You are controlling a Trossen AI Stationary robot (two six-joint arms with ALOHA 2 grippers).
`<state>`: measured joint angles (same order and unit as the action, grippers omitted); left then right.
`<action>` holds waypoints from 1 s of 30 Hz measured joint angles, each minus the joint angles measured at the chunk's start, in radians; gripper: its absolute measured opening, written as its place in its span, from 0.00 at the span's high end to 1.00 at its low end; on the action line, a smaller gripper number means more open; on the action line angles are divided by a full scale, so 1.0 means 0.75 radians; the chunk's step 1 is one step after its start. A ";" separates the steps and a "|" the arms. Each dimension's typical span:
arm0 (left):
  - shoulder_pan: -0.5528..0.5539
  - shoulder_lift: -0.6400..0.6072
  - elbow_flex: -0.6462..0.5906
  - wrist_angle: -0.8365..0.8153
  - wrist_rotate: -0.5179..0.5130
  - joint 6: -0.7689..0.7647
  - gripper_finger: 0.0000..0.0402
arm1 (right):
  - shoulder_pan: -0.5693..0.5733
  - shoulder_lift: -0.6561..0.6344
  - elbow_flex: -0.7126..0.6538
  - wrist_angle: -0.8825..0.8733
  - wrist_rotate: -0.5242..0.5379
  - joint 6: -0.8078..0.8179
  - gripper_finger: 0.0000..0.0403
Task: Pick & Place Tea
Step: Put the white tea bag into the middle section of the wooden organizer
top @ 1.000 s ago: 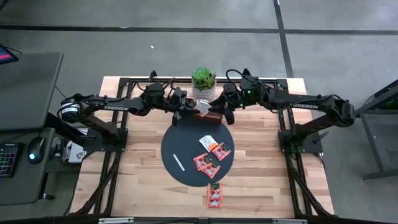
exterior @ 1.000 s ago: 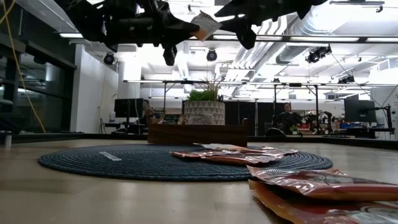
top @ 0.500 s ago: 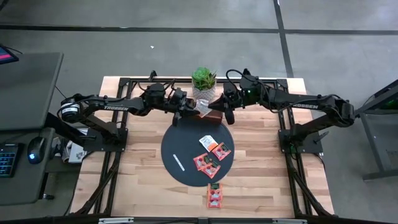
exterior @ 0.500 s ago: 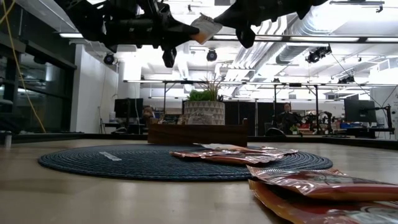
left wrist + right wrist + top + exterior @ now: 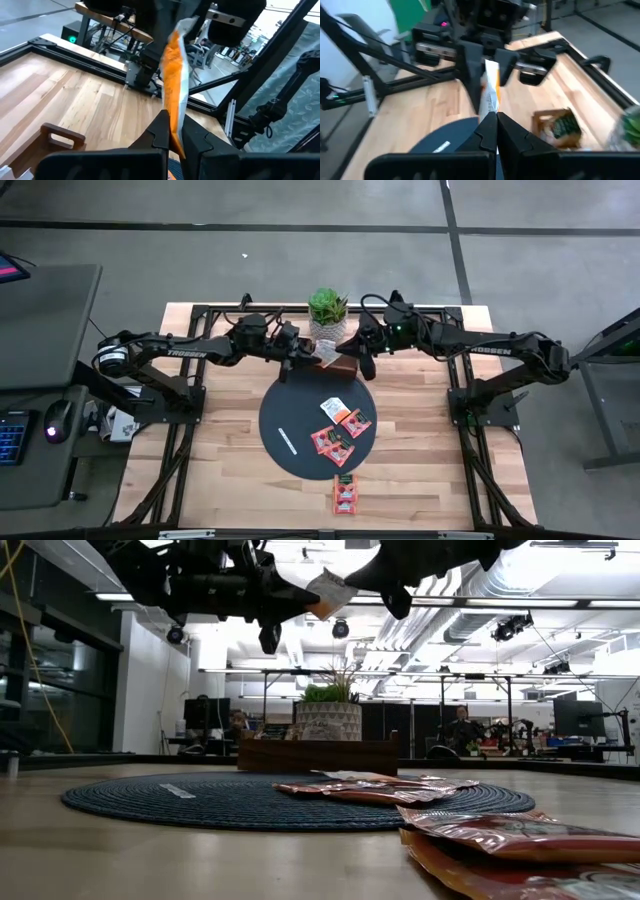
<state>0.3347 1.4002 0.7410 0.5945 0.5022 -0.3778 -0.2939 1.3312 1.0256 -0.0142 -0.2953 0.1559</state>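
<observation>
Right now both sets of jaws are pinched onto one orange and white tea sachet (image 5: pixel 176 85), held on edge in the air between them: the left gripper (image 5: pixel 171 134) clamps one edge, and the right gripper (image 5: pixel 492 127) has closed tight on the opposite edge. Seen from above, the pair meet high over the far side of the bench (image 5: pixel 230 480), just above the brown wooden tray (image 5: pixel 345 368) and next to the potted plant (image 5: pixel 327 311). Nearer, several more red sachets (image 5: pixel 338 442) lie on the dark round mat (image 5: pixel 290 415), and a couple sit off its front edge on the bare wood. To my eye this is a handover in mid-air. Next, one arm needs to let go so the other alone can carry the sachet down into a tray compartment.
</observation>
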 joint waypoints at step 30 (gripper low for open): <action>0.136 -0.048 -0.004 -0.570 0.025 0.096 0.80 | -0.075 0.044 0.008 -0.250 0.167 -0.109 1.00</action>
<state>0.4366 1.3641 0.7382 0.1671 0.5212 -0.3060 -0.3500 1.3643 1.0316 -0.2017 -0.1699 0.0744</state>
